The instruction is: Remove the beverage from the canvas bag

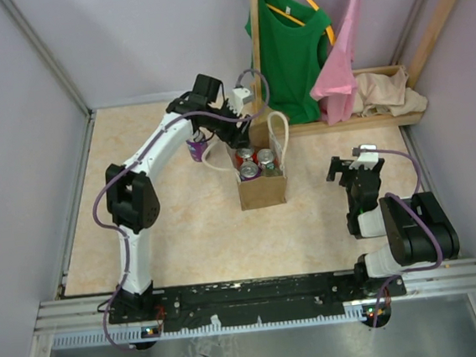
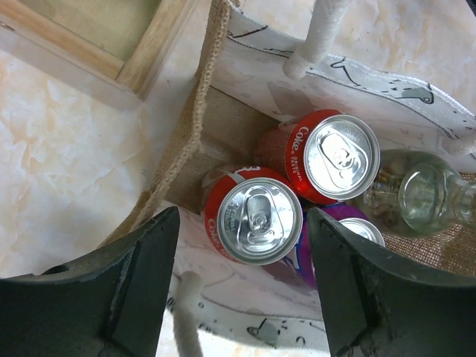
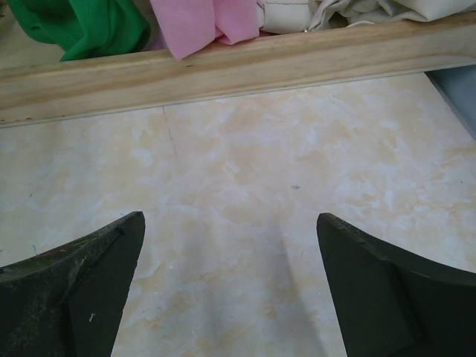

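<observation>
The left gripper (image 2: 242, 217), jaws spread and empty, hangs over the small tan-brown canvas tote bag (image 1: 262, 191), where an upright red aluminium cola can (image 2: 256, 223) sits just below, between its fingers; best, I judge, to descend straight, straddling that can alone, clear of the second red can (image 2: 335, 156) beyond, then close.

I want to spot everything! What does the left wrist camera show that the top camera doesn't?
Only the left wrist view shows the word Coke on a red can. Only the top view shows the green shirt, the pink cloth and the right arm. Both show the bag with a red can inside it.
</observation>
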You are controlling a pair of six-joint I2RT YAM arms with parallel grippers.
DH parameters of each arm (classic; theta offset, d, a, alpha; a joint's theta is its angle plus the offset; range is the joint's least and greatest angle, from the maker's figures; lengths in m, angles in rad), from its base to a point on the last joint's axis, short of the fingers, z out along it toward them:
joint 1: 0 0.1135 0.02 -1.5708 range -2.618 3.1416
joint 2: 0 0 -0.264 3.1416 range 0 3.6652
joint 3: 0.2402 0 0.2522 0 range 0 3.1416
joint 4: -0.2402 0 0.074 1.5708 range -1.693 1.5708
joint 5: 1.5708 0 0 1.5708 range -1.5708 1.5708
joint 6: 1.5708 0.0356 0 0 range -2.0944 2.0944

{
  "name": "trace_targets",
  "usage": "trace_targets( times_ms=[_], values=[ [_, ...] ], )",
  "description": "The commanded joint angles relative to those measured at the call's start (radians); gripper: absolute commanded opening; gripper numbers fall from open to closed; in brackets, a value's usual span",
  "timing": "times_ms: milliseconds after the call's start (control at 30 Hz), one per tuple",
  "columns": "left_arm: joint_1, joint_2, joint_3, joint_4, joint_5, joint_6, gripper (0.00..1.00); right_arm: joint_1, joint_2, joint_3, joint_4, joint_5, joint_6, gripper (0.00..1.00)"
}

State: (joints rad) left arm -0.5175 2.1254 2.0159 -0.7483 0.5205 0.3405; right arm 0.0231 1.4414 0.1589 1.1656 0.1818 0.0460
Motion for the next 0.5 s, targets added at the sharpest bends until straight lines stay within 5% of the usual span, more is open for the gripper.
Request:
trace_targets(
  times_ms=[0, 467],
  values=[
    [-0.022, 0.036, 0.027, -0.022, 0.001, 0.005, 0.76, -0.003, 0.000, 0.020, 0.051, 0.004, 0.001, 0.99],
    [-0.053, 0.055, 0.017, -0.092, -0.093, -0.001, 0.85, -0.001, 0.001, 0.021, 0.051, 0.002, 0.001, 0.99]
  ],
)
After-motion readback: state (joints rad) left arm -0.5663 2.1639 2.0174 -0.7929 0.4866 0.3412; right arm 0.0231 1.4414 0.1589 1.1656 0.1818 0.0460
